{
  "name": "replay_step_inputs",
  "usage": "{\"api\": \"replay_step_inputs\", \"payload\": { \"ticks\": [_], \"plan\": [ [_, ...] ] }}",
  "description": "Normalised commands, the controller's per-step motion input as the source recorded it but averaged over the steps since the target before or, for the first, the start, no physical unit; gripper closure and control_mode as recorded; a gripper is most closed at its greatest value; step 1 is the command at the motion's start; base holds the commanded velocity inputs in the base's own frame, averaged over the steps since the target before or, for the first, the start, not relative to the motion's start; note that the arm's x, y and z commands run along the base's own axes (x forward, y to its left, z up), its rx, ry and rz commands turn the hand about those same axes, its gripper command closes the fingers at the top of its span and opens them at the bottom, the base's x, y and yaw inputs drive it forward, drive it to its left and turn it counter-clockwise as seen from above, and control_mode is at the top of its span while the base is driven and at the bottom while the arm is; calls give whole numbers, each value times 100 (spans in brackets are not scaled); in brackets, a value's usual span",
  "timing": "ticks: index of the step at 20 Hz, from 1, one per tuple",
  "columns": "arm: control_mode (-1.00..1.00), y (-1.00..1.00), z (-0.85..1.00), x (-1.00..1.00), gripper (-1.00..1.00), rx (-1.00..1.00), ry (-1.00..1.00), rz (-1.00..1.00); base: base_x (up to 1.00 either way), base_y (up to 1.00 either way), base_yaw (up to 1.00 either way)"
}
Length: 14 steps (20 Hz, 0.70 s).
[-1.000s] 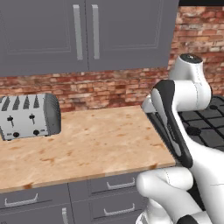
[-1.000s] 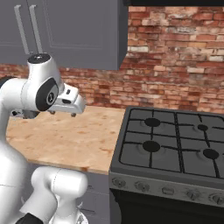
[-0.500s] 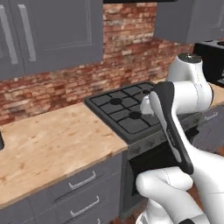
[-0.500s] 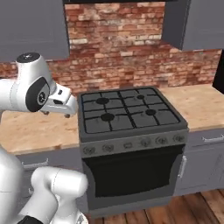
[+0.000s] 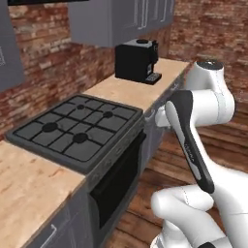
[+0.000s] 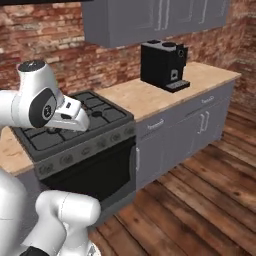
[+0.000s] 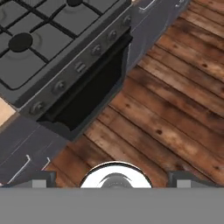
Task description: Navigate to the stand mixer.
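gripper (image 7: 112, 177) tips wide apart, holding nothing, over wooden floor (image 7: 175, 109) | black stove (image 5: 77, 131) just ahead | black coffee machine (image 6: 162, 65) on wooden counter (image 6: 210, 75) beyond

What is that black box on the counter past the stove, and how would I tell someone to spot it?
Start at the black gas stove against the brick wall, then follow the wooden counter to its right. Under the grey wall cabinets stands a coffee machine, a boxy upright appliance. It is the one dark object on that light wood stretch.
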Motion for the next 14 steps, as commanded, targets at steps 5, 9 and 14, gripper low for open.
{"api": "replay_step_inputs", "payload": {
  "ticks": [5, 9, 14],
  "plan": [
    [100, 0, 0, 0, -100, 0, 0, 0, -24, -3, -83],
    [100, 0, 0, 0, -100, 0, 0, 0, -26, -5, -83],
    [100, 0, 0, 0, -100, 0, 0, 0, -18, -14, -83]
  ]
}}
